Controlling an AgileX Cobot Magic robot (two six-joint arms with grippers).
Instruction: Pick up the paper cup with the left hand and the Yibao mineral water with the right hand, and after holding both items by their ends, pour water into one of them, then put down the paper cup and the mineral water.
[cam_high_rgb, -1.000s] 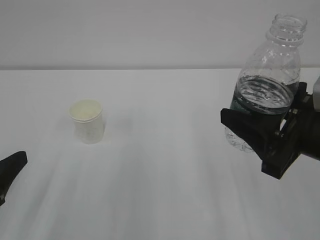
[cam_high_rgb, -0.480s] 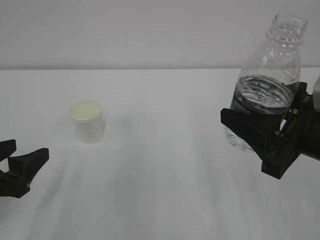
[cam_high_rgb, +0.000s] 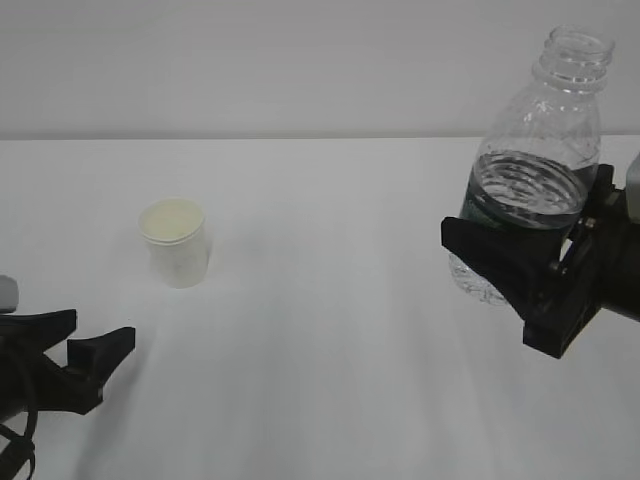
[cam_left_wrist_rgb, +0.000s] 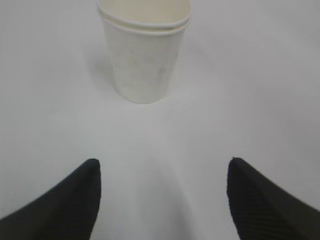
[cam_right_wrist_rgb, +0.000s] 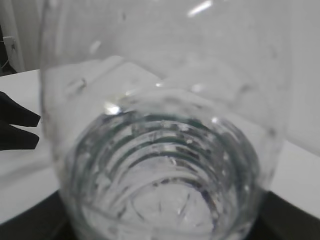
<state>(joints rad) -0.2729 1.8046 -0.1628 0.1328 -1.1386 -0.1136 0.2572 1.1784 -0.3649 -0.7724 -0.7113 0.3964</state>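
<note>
The small white paper cup stands upright on the table at centre-left, its cream inside showing. My left gripper is open at the lower left, nearer the camera than the cup and apart from it. In the left wrist view the paper cup stands straight ahead of the left gripper, with bare table between the fingertips. My right gripper is shut on the lower body of the Yibao mineral water, a clear uncapped bottle about half full, held nearly upright at the right. The bottle fills the right wrist view.
The white table runs back to a plain pale wall. Only the cup, the bottle and the two arms show on it. The left gripper's fingers show small at the left edge of the right wrist view.
My left gripper has come in from the lower left edge, moving rightward and closer to the cup, still open. The right gripper and the bottle have not moved.
</note>
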